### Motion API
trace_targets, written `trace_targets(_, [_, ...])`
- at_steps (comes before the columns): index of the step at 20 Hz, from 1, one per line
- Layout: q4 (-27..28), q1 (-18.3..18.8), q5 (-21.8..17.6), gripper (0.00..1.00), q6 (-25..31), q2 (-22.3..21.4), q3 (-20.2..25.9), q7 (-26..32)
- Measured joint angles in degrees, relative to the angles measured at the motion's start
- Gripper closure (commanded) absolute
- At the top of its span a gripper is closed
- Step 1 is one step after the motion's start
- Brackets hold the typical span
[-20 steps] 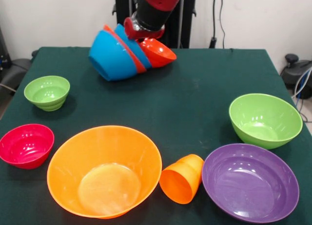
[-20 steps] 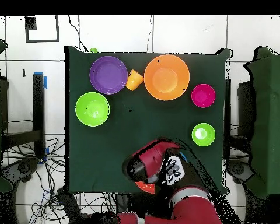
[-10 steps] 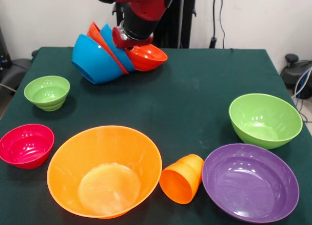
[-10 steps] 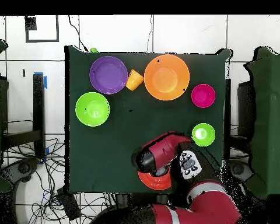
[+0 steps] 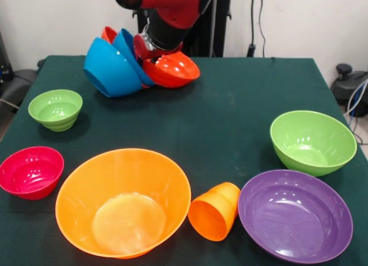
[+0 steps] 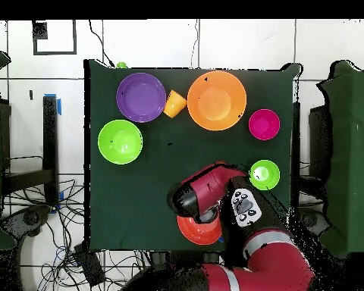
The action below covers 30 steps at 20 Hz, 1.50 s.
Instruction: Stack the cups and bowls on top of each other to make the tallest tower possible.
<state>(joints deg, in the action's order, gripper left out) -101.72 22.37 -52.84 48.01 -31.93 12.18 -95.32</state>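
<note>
Gripper sits buried in the tilted bowl stack at the table's far edge, by the pedestal; can't tell whether it is spread or pinching. Dark green cloth covers the table; white wall, black cables behind. Stack: glossy nested plastic, blue and red-orange, leaning on its side. Near edge: wide orange bowl, w/ tapered cup tipped over just beside it, purple bowl next. Lrg green bowl, sm green bowl, magenta bowl stand apart, upright. Overhead, arm hides most of the stack.
</note>
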Motion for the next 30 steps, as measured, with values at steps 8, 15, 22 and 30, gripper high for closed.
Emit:
trace_targets(8, [1.9,0.3,0.3,0.0,0.0,0.0,1.7,0.0])
trace_targets(15, [2.9,0.3,2.7,0.0,0.1,0.0,2.7,0.0])
trace_targets(22, [3.4,0.3,5.5,0.0,2.0,0.0,3.3,0.0])
trace_targets(30, [4.1,0.8,10.9,0.0,8.9,0.0,4.1,0.0])
